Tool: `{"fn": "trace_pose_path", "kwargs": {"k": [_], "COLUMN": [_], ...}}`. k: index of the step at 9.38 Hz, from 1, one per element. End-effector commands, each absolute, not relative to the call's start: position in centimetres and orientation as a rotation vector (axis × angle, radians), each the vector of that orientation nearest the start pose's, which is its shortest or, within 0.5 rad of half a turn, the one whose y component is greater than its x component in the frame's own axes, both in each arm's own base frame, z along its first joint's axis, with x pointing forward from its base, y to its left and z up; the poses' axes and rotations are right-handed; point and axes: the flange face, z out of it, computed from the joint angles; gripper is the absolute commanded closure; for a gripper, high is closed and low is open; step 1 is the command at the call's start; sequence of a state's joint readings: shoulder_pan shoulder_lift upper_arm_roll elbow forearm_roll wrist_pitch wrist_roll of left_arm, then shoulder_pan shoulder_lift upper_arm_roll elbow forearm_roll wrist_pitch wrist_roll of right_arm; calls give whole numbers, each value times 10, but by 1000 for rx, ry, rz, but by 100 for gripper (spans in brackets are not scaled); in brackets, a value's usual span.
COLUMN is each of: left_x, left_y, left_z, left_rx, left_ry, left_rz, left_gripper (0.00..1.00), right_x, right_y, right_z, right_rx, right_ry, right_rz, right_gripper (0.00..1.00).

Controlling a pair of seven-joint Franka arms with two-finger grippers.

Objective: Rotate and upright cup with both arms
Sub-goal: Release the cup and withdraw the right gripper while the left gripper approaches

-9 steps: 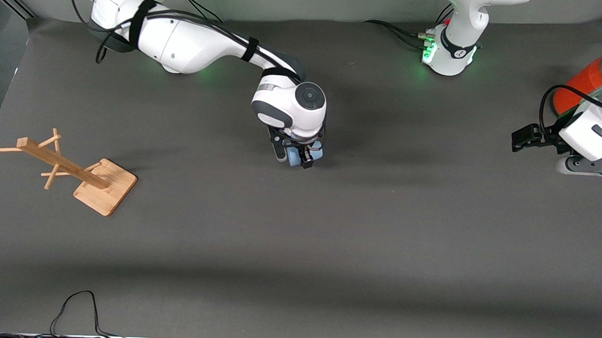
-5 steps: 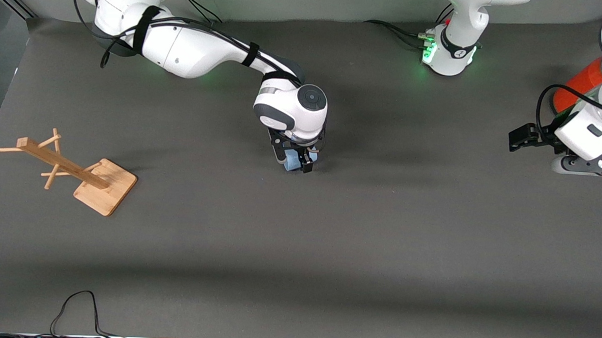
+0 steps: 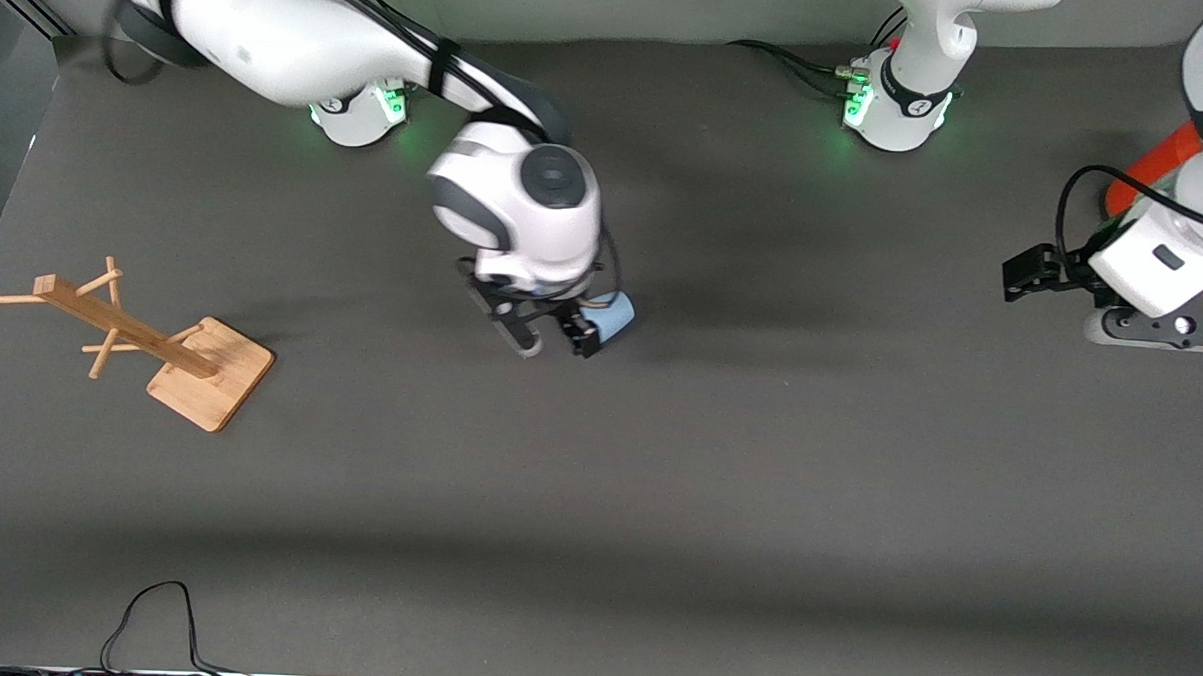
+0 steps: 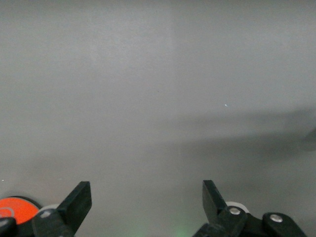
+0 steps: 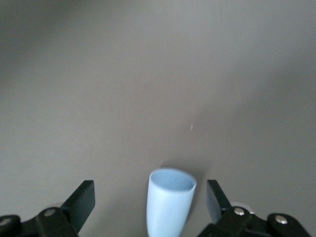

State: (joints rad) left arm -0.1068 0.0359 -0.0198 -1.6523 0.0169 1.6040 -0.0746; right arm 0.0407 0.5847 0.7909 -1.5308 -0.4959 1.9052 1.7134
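The pale-blue cup (image 3: 610, 316) is on the grey table near its middle and seems to lie on its side, its mouth toward the near edge and the right arm's end. My right gripper (image 3: 556, 344) hangs open well above it. In the right wrist view the cup (image 5: 170, 205) lies between the spread fingers (image 5: 84, 197), touching neither, with its open mouth showing. My left gripper (image 3: 1152, 327) waits open and empty over the left arm's end of the table. The left wrist view shows the left gripper (image 4: 145, 195) over bare table.
A large orange can (image 3: 1153, 162) stands at the left arm's end, partly hidden by that arm, and shows in the left wrist view (image 4: 15, 210). A wooden rack (image 3: 161, 348) stands upright toward the right arm's end. A black cable (image 3: 152, 612) loops at the near edge.
My right gripper was shut on the cup; it has opened, let it go, risen and shifted toward the right arm's end. The left arm has drifted slightly toward the middle.
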Motion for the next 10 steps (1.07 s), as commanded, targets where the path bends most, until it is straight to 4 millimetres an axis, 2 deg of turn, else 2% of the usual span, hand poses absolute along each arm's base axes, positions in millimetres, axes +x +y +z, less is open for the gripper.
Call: {"fn": "trace_pose_path", "kwargs": {"k": [1, 2, 3, 5, 6, 7, 8, 9, 10], "left_x": [562, 567, 571, 580, 583, 585, 582, 583, 580], "left_y": [-128, -166, -205, -297, -347, -398, -444, -477, -504], "left_z": [575, 574, 566, 532, 512, 502, 487, 461, 434], "left_rx": [-3102, -3098, -3094, -3074, -3057, -3072, -3082, -3103, -3114], "left_ry": [12, 17, 26, -20, -76, -150, -224, -286, -260], "left_rz": [92, 78, 77, 89, 80, 33, -13, -75, -159], "left_gripper": [0, 0, 0, 0, 0, 0, 0, 0, 0], "right_x": [579, 592, 600, 596, 588, 578, 568, 559, 555], "right_y": [309, 249, 203, 121, 76, 42, 8, -18, -23], "right_z": [470, 504, 523, 565, 586, 605, 615, 624, 623], "right_rx": [-2973, -2985, -3030, -3059, -3060, -3072, -3079, -3082, -3082], "right_ry": [929, 786, 660, 437, 310, 217, 200, 198, 210], "right_rz": [-39, -39, -44, -50, -48, -61, -44, -46, -30], "right_gripper": [0, 0, 0, 0, 0, 0, 0, 0, 0]}}
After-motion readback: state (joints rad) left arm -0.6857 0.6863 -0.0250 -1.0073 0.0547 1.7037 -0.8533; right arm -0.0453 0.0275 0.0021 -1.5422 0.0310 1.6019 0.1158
